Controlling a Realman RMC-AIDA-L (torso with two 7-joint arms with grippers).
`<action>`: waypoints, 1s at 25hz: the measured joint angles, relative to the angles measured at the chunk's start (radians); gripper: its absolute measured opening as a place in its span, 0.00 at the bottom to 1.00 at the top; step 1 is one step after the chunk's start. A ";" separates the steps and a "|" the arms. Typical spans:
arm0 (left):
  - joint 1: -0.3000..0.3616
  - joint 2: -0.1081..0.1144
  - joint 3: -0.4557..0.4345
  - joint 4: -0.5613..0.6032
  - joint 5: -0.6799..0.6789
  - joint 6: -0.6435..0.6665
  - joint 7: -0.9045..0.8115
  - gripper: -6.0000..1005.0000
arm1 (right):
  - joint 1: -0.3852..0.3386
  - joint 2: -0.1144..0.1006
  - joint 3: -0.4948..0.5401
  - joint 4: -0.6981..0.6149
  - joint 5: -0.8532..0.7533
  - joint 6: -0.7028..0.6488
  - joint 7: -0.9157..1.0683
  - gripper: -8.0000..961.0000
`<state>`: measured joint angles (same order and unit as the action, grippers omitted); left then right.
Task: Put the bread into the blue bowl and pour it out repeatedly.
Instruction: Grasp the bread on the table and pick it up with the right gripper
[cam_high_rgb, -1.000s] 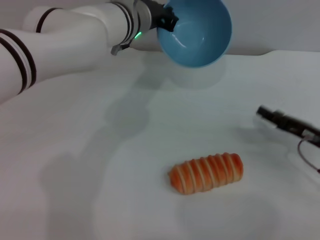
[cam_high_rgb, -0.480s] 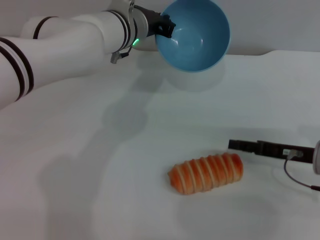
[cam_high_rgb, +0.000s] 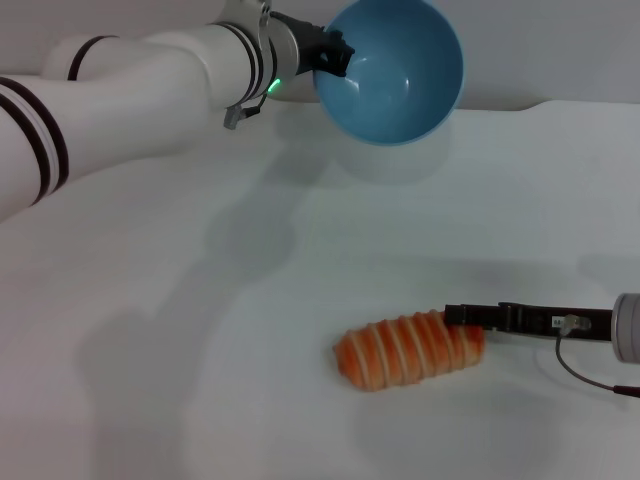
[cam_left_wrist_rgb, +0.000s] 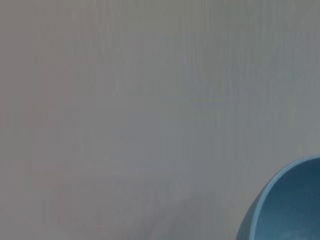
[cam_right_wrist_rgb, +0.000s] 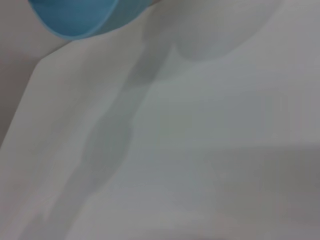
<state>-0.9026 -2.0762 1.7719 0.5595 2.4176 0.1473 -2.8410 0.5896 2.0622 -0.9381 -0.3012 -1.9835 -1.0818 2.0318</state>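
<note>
The blue bowl hangs in the air at the back of the table, tipped so its empty inside faces me. My left gripper is shut on its left rim. Parts of the bowl also show in the left wrist view and the right wrist view. The bread, orange-red with pale grooves, lies on the white table near the front, right of centre. My right gripper reaches in low from the right, its black tip at the bread's far right end.
The white table stretches out around the bread, and a grey wall rises behind it. The left arm spans the back left. A thin cable loops at the right arm's wrist.
The right gripper has slid in from the right edge to the bread's right end. The left arm and tipped bowl have barely shifted. The bread lies where it was.
</note>
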 joint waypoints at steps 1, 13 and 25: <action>0.003 0.000 0.000 -0.001 -0.005 0.000 0.000 0.00 | 0.000 0.001 0.000 -0.002 0.000 0.000 0.000 0.70; 0.015 -0.001 0.007 0.008 -0.011 -0.010 0.000 0.01 | -0.010 0.003 0.012 -0.030 0.011 -0.048 -0.064 0.41; 0.013 0.001 0.026 0.002 -0.017 -0.003 0.000 0.00 | -0.045 0.001 0.013 -0.150 0.014 -0.173 -0.130 0.29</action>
<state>-0.8895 -2.0752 1.7975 0.5618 2.4002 0.1442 -2.8408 0.5446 2.0631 -0.9249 -0.4517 -1.9694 -1.2548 1.9019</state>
